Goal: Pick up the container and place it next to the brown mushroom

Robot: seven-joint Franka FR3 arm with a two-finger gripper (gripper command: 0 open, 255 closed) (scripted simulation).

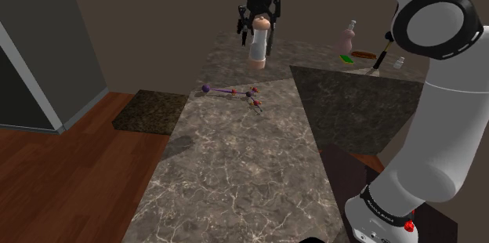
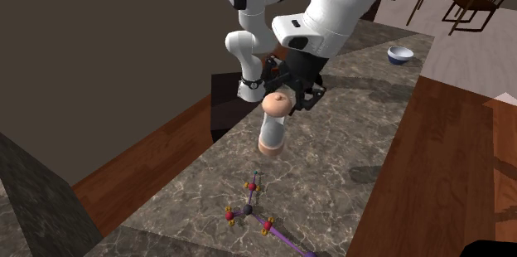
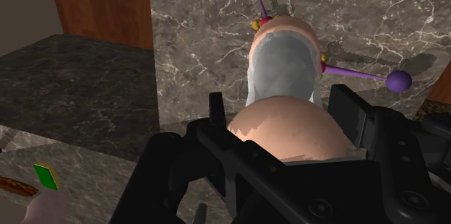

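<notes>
Gripper [image 1: 258, 38] closed on the container's peach top | container [image 1: 258, 52] hangs upright, well above the marble counter [image 1: 235, 171], near the beaded toy [image 1: 249, 97] | held high, probably to clear the toy while carrying.

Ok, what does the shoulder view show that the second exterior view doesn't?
Shoulder view's extras: a pinkish bottle, a green block at the counter's far end, and a dark floor mat. Second exterior view's extras: a blue bowl and a chair. Shared: the end effector clasping the container above the marbled counter, with a purple stick toy lying on it.
</notes>
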